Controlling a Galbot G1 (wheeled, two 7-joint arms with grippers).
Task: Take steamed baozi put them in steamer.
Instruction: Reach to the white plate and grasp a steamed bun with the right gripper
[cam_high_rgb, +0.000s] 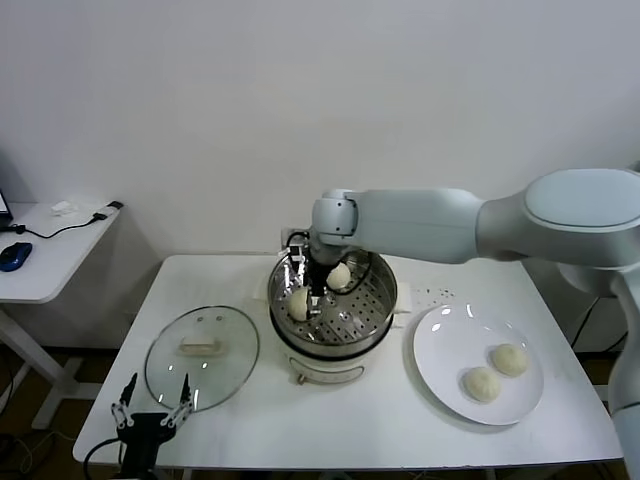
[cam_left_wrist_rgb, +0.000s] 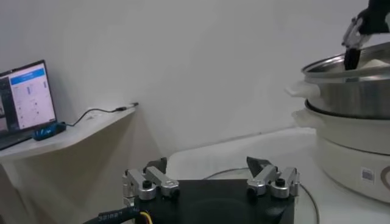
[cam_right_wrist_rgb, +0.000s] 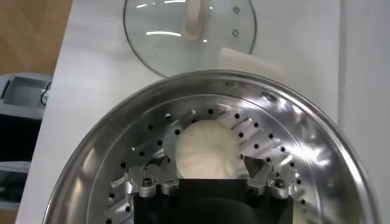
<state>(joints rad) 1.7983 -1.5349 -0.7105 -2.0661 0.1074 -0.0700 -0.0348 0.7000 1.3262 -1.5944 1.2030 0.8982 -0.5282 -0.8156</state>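
The right tool reaches down into the steamer, a shiny steel pot on a cream base standing mid-desk, and its fingers stand apart on either side of a steamed baozi that lies on the perforated tray near the pot's left wall. In the right wrist view that bun sits on the holed steel floor between the two spread fingertips, which flank it without pressing it; whether they touch its sides cannot be told. A second baozi rests on the tray toward the back of the pot, just beside the right arm's wrist. Two more buns remain on the flat white plate to the right of the steamer: one farther right, one nearer the desk's front edge, close together. The round glass lid with its white handle lies flat on the desk to the left of the steamer. The left tool hangs at the desk's front left edge, just in front of the lid, its fingers wide apart and holding nothing.
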